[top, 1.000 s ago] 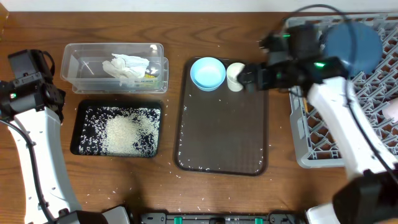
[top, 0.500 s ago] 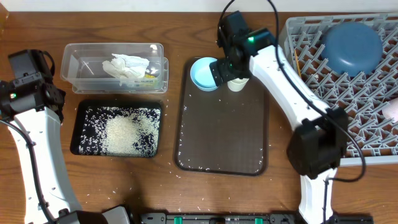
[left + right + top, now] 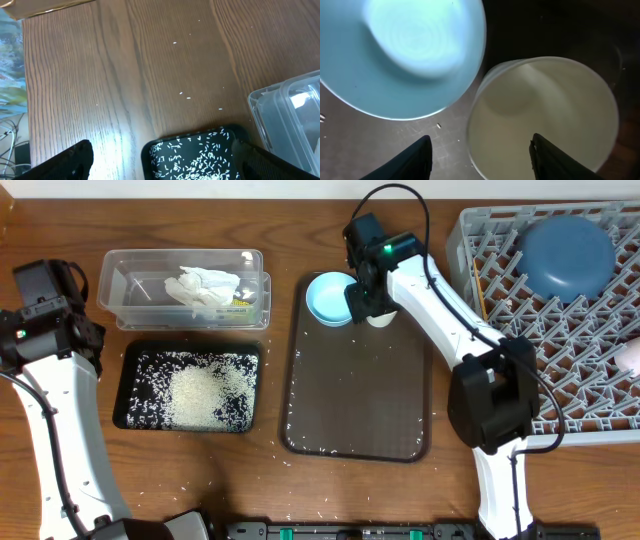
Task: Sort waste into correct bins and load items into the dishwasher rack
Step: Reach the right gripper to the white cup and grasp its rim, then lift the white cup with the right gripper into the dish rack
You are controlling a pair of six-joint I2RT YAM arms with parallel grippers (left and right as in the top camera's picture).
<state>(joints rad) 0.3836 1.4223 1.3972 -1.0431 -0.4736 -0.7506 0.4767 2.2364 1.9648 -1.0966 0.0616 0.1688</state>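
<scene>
Having swung over from the rack (image 3: 560, 370), the right gripper (image 3: 485, 157) hovered open above the cream cup (image 3: 545, 115) beside the light-blue bowl (image 3: 405, 50) on the brown tray (image 3: 360, 400); loading it probably needed descending, then closing on the rim

arms (image 3: 45, 435): white links | black joints | green LED (image 3: 384, 250) | black cables (image 3: 400, 192)

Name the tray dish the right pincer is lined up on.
The cream cup: its rim lies between the open right pincer fingers; the light-blue bowl sits aside.
</scene>
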